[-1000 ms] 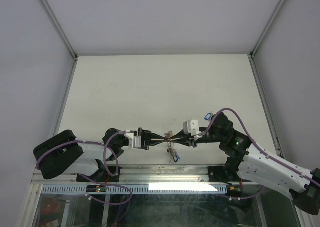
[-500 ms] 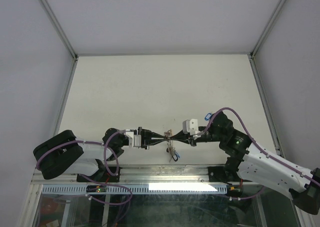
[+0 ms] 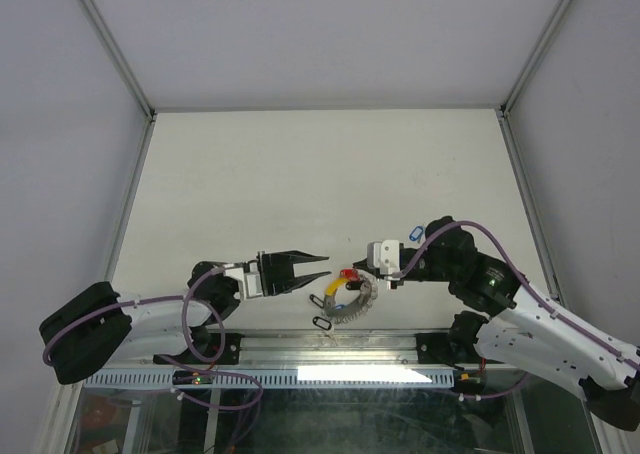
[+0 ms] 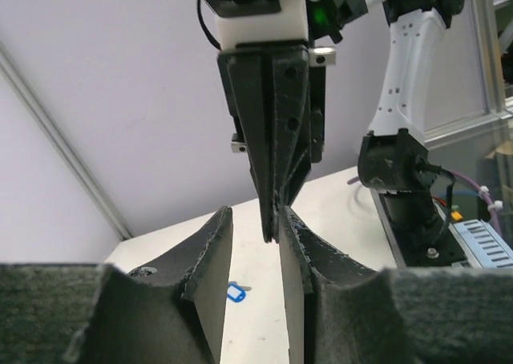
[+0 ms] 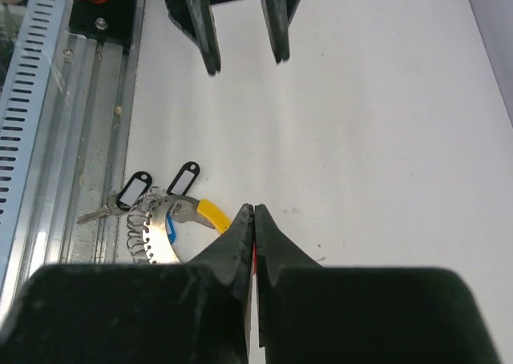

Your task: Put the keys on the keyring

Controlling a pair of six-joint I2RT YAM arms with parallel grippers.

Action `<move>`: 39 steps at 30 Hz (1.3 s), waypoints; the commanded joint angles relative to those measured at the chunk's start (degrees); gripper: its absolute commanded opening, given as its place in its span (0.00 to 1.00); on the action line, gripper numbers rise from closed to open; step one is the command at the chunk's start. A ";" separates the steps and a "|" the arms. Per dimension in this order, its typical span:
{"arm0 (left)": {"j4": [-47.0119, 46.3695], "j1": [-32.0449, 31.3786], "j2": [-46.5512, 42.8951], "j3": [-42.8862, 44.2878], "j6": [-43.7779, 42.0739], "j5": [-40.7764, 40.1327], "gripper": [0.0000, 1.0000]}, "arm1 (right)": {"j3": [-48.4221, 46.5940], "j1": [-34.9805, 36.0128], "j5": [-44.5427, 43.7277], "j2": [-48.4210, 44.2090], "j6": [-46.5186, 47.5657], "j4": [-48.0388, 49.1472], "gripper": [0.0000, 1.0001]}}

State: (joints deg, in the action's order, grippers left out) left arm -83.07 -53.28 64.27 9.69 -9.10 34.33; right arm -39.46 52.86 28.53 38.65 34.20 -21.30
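Note:
The keyring (image 3: 355,300) (image 5: 154,237), a ribbed silvery ring, sits near the table's front edge. Keys hang on it: a yellow tag (image 5: 212,214), a blue tag (image 5: 171,229) and two black tags (image 5: 134,189) (image 5: 183,176). My right gripper (image 5: 253,210) (image 3: 368,280) is shut just above the ring, with a red sliver (image 5: 254,256) of something below showing in the slit between its fingers. My left gripper (image 3: 322,264) (image 4: 255,213) (image 5: 244,62) is open and holds nothing, a short way left of the ring. A loose blue-tagged key (image 4: 233,293) (image 3: 415,232) lies on the table by the right arm.
A metal rail (image 3: 330,346) (image 5: 48,139) runs along the near table edge right beside the ring. Grey enclosure walls (image 3: 100,124) stand on both sides and at the back. The white table top (image 3: 330,174) stretches away behind both grippers.
The left gripper has let go, opened and moved up. The ring with its keys has dropped from between the two grippers and now sits lower, under the shut right gripper.

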 commanded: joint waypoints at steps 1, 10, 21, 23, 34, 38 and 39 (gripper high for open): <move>7.75 -0.07 -4.54 -0.07 -0.77 -6.71 0.29 | -2.45 0.25 -3.46 0.49 3.08 -2.51 0.00; 39.43 -0.07 -6.63 10.52 8.78 -31.03 0.31 | -1.51 0.21 -16.31 4.11 -17.64 3.34 0.22; 63.79 6.10 1.12 25.85 25.94 -33.77 0.89 | -2.10 -0.57 -25.17 7.67 -35.89 0.15 0.42; 68.56 8.76 3.58 28.76 27.91 -32.38 0.91 | -3.05 -3.00 -25.73 8.59 -38.66 -0.83 0.50; 73.73 18.65 -1.36 28.31 34.41 -38.24 0.93 | -0.68 -13.25 -9.78 20.23 -46.23 -0.55 0.45; 74.51 19.17 -2.45 28.54 34.42 -39.16 0.94 | -0.55 -4.64 -12.48 25.67 -48.23 1.66 0.25; 74.52 19.17 -2.48 28.56 34.42 -39.40 0.94 | -0.45 -2.69 -12.83 27.38 -48.64 2.34 0.22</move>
State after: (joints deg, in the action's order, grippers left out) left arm -8.73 -34.39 63.70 37.12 23.59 -3.05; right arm -39.86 44.14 15.92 62.00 -11.16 -23.27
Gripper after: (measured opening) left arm 0.935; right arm 0.274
